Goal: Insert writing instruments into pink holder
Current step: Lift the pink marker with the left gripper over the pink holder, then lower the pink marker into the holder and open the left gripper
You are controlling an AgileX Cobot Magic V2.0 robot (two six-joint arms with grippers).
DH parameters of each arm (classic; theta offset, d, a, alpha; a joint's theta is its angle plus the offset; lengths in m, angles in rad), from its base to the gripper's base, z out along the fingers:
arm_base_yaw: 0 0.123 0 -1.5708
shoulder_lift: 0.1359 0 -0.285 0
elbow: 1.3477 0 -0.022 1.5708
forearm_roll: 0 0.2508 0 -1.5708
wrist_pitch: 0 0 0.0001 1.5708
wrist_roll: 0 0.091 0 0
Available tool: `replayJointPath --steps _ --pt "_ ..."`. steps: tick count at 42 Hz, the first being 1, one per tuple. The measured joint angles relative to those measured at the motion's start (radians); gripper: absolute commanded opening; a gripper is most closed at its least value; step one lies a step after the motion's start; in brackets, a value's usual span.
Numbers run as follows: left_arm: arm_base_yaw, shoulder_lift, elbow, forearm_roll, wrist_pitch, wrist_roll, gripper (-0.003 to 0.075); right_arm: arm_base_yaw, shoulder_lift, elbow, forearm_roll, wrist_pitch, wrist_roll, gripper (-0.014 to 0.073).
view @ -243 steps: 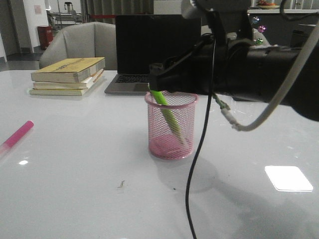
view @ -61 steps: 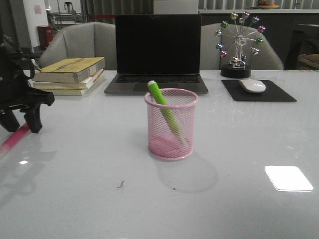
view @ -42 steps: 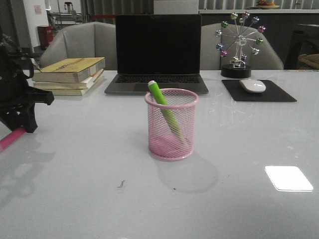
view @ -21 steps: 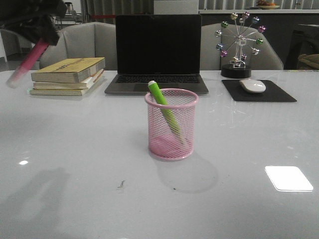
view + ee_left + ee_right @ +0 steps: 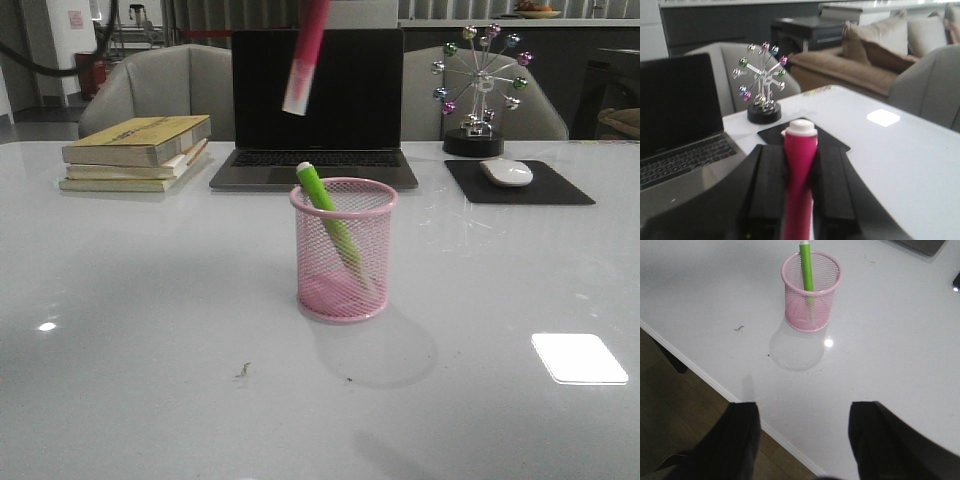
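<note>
The pink mesh holder stands mid-table with the lime green pen leaning inside it, whitish tip above the rim. The right wrist view shows the same holder and green pen from above. The bright pink pen hangs high in the air, above and slightly left of the holder, whitish end down; its holder arm is off the top of the front view. In the left wrist view my left gripper is shut on the pink pen. My right gripper is open and empty, near the table's front edge.
A black laptop stands behind the holder, a stack of books at back left. At back right are a ferris-wheel ornament and a white mouse on a black pad. The table edge and floor show under the right gripper.
The left gripper took the pink pen off the table at the far left, raised it and swung it right; it now hangs above the holder. The right arm withdrew after leaving the green pen.
</note>
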Motion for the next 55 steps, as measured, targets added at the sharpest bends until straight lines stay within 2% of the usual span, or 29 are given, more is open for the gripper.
replayJointPath --steps 6,14,25,33,38,55 --pt "-0.014 0.12 0.0 0.0 -0.198 -0.002 0.0091 0.0 0.0 0.0 0.0 0.0 0.0 0.05" --pt "-0.014 0.253 0.0 -0.002 -0.322 -0.057 0.0091 0.0 0.0 0.0 0.0 0.0 0.0 0.05" --pt "-0.014 0.343 0.0 -0.002 -0.337 -0.077 0.011 0.0 0.0 0.0 0.0 0.0 0.0 0.05" --pt "-0.014 0.348 0.0 -0.002 -0.347 -0.082 0.0297 0.0 0.0 0.0 -0.001 0.0 0.0 0.05" --pt "-0.014 0.348 0.0 -0.002 -0.352 -0.082 0.0378 0.0 0.0 0.0 -0.001 0.0 0.0 0.05" --pt "-0.014 0.348 0.0 -0.002 -0.357 -0.082 0.0386 0.0 0.0 0.0 -0.001 0.0 0.0 0.05"
